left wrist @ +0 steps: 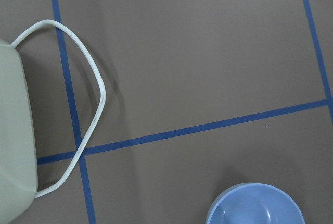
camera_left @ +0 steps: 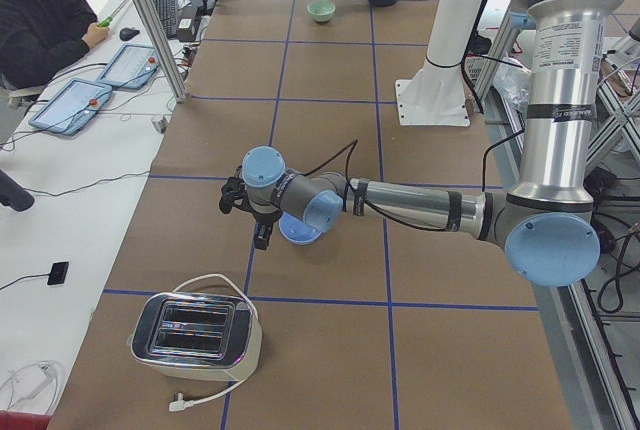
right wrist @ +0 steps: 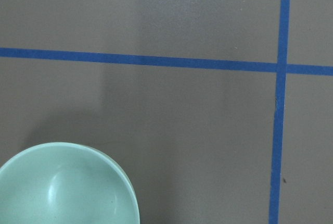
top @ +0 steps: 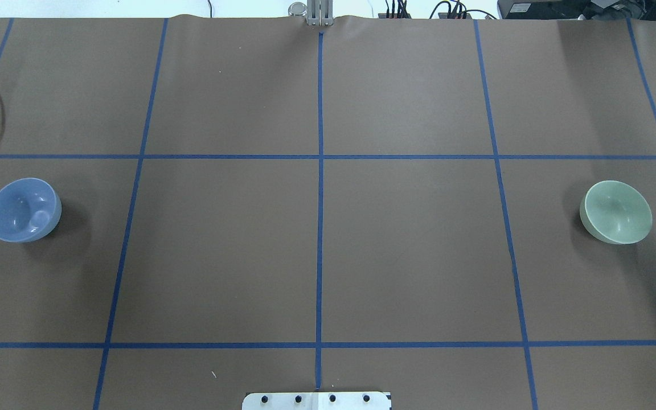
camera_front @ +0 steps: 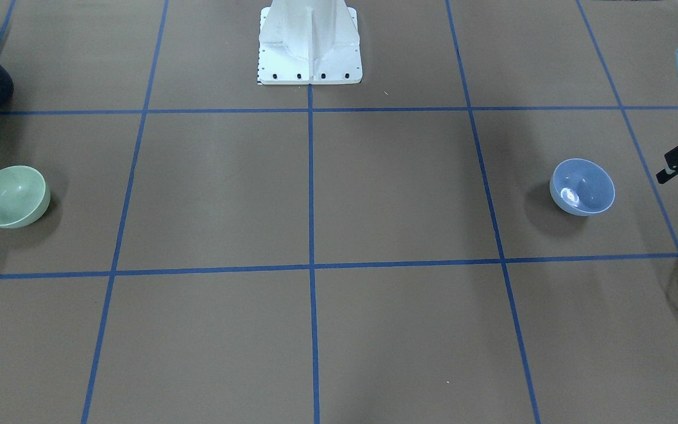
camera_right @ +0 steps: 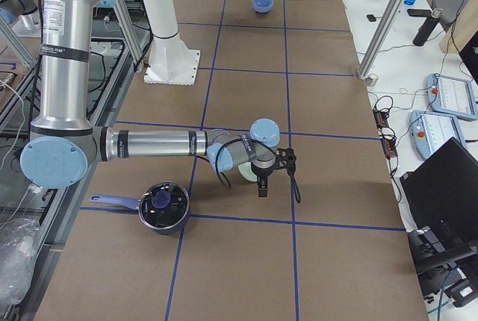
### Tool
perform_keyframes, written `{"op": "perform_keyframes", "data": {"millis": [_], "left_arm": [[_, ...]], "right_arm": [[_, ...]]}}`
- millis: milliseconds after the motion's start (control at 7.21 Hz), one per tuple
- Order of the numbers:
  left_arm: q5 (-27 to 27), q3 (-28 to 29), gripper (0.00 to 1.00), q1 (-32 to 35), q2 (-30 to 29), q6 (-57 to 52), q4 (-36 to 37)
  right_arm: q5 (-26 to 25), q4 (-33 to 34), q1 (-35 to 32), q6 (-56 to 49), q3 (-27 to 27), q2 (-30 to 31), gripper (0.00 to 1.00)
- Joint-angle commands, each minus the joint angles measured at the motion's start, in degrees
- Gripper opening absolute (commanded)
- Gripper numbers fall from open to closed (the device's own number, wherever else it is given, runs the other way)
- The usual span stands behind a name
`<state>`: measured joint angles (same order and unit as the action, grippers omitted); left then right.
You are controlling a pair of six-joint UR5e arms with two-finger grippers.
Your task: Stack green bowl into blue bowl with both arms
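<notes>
Green bowl (top: pixel 616 212), blue bowl (top: pixel 23 209) untouched; left tool (camera_left: pixel 262 238), right tool (camera_right: pixel 263 186) hover, both open.

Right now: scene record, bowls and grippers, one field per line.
green bowl: upright, empty, on robot's right side
blue bowl: upright, empty, on robot's left side
stacked: no, bowls far apart
left gripper: beside blue bowl, not touching; open
right gripper: beside green bowl, not touching; open
nearby: toaster by blue bowl, pot by green bowl
</notes>
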<state>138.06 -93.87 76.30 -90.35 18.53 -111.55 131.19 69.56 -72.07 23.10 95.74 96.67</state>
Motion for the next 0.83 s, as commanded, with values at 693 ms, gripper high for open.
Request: {"op": "perform_keyframes", "data": {"millis": [693], "left_arm": [[-5.61,10.19,0.97,-10.63,-1.49,8.45,-14.48]], "right_arm": [[0.03,-0.04,1.14,0.36,0.24,0.8,1.0]]}}
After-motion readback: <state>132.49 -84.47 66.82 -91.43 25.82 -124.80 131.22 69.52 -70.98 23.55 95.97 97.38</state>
